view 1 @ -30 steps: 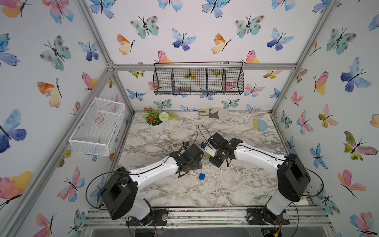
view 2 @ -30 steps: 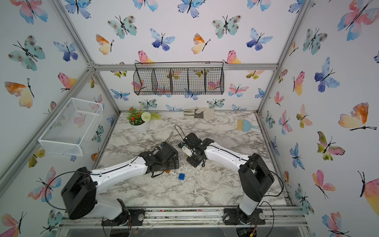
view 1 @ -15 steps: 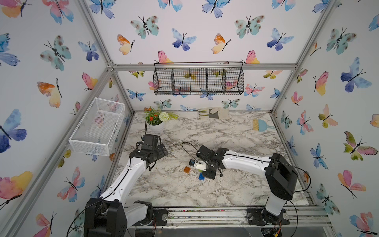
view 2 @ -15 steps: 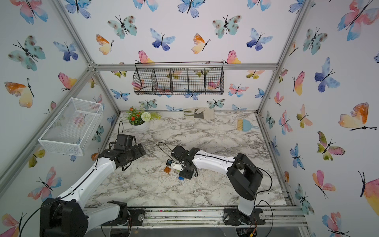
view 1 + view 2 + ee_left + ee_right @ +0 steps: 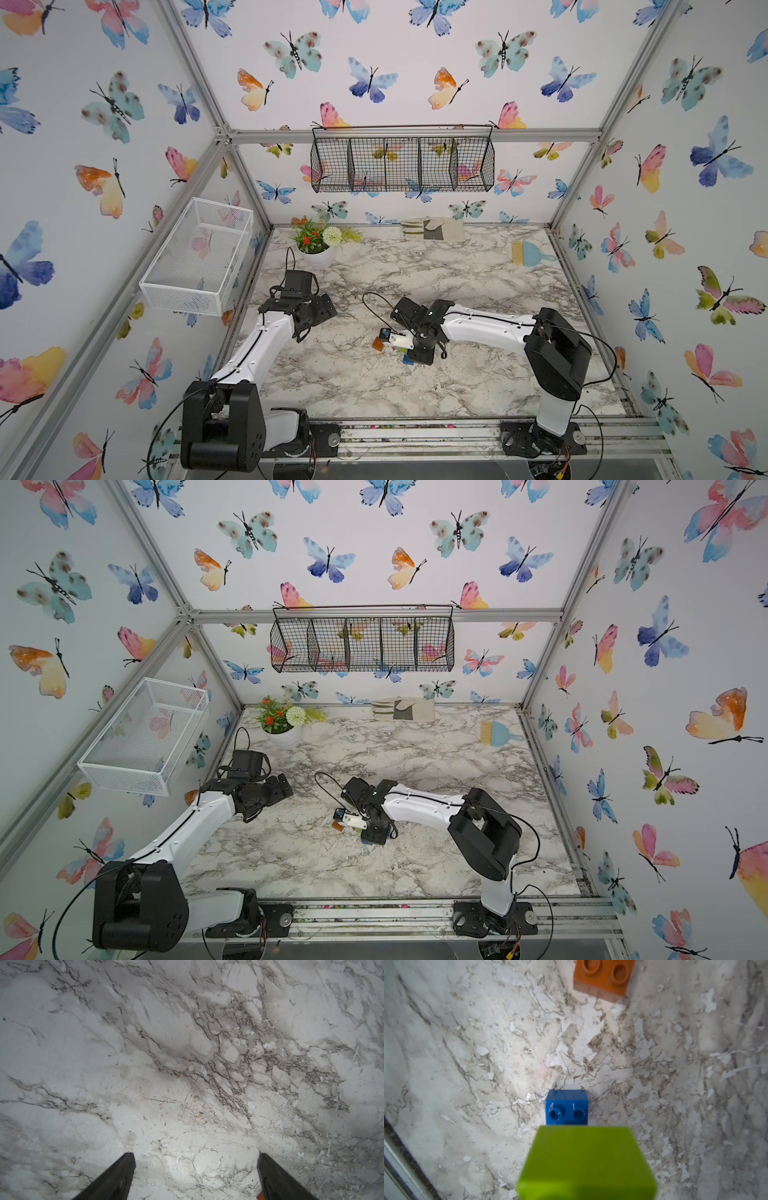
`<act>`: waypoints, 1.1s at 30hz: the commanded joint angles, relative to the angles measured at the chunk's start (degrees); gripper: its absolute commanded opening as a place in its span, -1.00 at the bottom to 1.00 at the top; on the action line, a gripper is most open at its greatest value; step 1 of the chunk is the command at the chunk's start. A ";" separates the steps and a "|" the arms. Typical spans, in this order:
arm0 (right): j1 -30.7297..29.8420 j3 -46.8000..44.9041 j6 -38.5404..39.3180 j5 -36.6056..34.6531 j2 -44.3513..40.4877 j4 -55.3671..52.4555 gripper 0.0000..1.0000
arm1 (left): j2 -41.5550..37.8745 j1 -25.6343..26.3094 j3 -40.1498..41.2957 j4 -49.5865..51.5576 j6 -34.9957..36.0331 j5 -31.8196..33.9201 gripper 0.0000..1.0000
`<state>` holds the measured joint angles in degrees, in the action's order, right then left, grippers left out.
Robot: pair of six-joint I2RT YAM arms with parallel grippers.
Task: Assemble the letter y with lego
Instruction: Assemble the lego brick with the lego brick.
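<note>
My right gripper (image 5: 412, 348) hangs low over the middle of the marble table (image 5: 478, 270), shut on a lime green brick (image 5: 586, 1163) that hides its fingers in the right wrist view. In both top views a pale piece (image 5: 401, 340) with the wrist camera at its end sticks out from the gripper. A blue brick (image 5: 566, 1107) on the table shows just past the green one. An orange brick (image 5: 377, 344) (image 5: 602, 977) lies on the table beside it. My left gripper (image 5: 330, 306) (image 5: 195, 1154) is open over bare marble at the left. No finished letter y shows.
A flower pot (image 5: 316, 247) stands at the back left, a folded cloth (image 5: 432, 228) at the back wall and a blue brush (image 5: 530, 253) at the back right. A white mesh basket (image 5: 199, 257) hangs on the left wall, a black wire basket (image 5: 403, 160) on the back wall.
My left arm has drawn back from the middle to the left side with its gripper open. The right gripper has carried its green brick forward and down, next to the orange and blue bricks.
</note>
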<state>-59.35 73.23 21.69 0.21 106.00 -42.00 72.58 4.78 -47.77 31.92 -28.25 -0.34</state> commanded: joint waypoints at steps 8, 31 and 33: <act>-0.94 1.32 -0.20 1.55 1.17 -3.38 -0.71 | -0.55 -1.31 -0.05 -0.28 1.26 -1.50 0.85; -2.32 1.65 -3.19 0.44 3.77 -3.79 -0.73 | -0.68 -1.69 -0.04 -0.37 1.36 -1.65 0.84; -2.43 1.53 -3.25 0.80 3.81 -3.59 -0.74 | -0.72 -1.67 -0.04 -0.37 1.36 -1.76 0.84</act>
<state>-60.97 74.65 19.49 0.67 107.59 -43.90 72.58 3.68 -47.77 31.53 -27.77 -1.41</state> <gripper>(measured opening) 0.353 0.920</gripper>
